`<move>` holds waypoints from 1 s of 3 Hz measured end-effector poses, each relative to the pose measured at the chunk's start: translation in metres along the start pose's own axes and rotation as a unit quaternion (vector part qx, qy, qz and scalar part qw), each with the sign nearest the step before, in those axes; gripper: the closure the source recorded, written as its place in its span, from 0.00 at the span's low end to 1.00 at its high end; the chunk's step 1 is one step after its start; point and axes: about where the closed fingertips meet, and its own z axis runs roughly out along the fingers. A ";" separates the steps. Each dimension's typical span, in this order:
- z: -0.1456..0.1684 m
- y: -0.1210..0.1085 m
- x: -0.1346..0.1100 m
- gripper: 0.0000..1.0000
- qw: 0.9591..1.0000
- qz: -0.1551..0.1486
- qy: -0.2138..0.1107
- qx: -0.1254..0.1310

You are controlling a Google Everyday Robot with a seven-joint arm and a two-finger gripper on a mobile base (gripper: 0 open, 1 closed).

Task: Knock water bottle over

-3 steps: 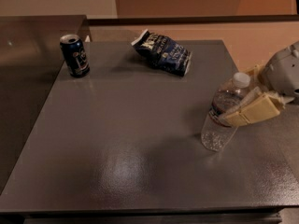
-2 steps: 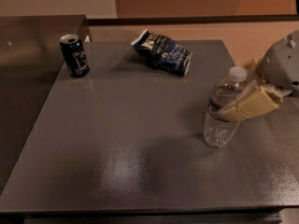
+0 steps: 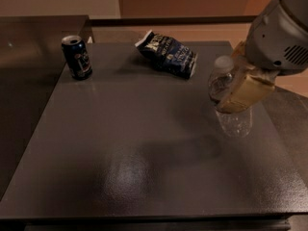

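The water bottle (image 3: 235, 124), clear ribbed plastic with a white cap, is at the right side of the dark table (image 3: 134, 143). It leans with its cap toward the left. My gripper (image 3: 224, 97) reaches in from the upper right and is shut around the bottle's middle. One tan finger (image 3: 246, 89) crosses in front of the bottle and hides its label band. The other finger shows only partly behind it.
A dark blue drink can (image 3: 76, 57) stands upright at the far left. A crumpled blue snack bag (image 3: 168, 55) lies at the far middle. The table's right edge runs close behind the bottle. A lower counter lies to the left.
The gripper has moved up and left with the bottle. The bottle's cap has swung left, so it leans left instead of right. The can and bag have not moved.
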 end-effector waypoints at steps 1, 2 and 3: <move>0.009 -0.010 -0.001 1.00 0.996 -0.025 0.083 0.007; 0.029 -0.027 0.007 1.00 0.989 -0.036 0.146 0.002; 0.051 -0.040 0.008 1.00 0.981 -0.045 0.187 -0.005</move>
